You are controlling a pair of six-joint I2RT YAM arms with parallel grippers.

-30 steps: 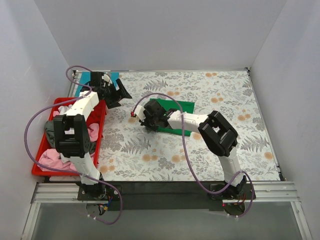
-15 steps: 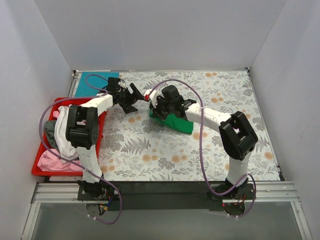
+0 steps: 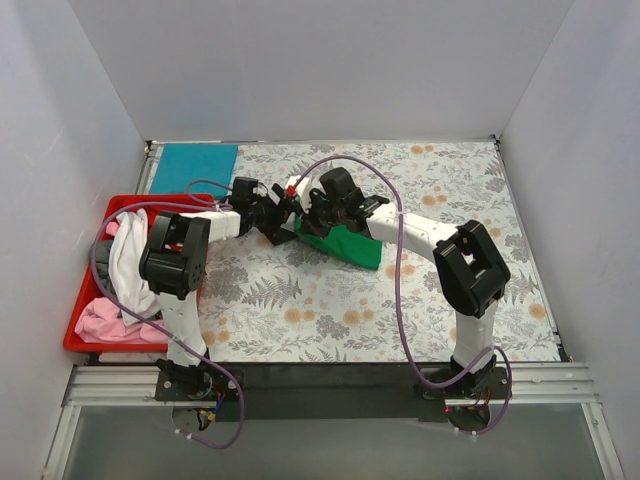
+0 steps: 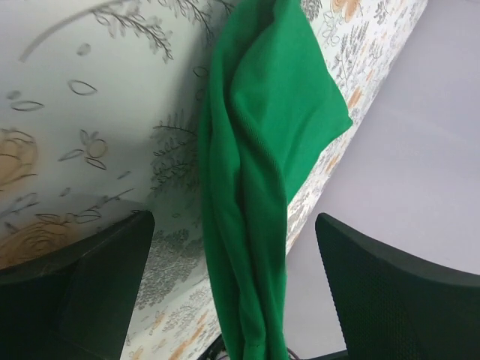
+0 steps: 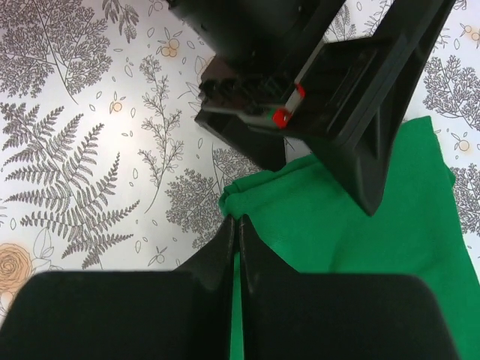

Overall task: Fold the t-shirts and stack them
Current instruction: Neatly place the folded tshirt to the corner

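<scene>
My right gripper (image 5: 238, 221) is shut on a bunched edge of the bright green t-shirt (image 5: 352, 232) and holds that end up off the table cloth. From above, the green t-shirt (image 3: 348, 245) slopes down to the right from the right gripper (image 3: 304, 222). Just to its left, my left gripper (image 3: 277, 214) faces it with jaws wide open. In the left wrist view the green cloth (image 4: 255, 187) hangs in the gap between the two dark fingers (image 4: 82, 285), ungripped. A folded teal-blue t-shirt (image 3: 194, 167) lies flat at the back left.
A red tray (image 3: 75, 335) at the left edge holds white (image 3: 128, 262) and pink (image 3: 105, 318) t-shirts in a loose heap. The grey floral table cloth (image 3: 440, 190) covers the table. White walls close in on three sides. Purple cables loop over both arms.
The right gripper has lifted the green t-shirt's edge off the cloth and moved it back. The left arm has swung from the back left corner to the centre, beside the raised cloth.
</scene>
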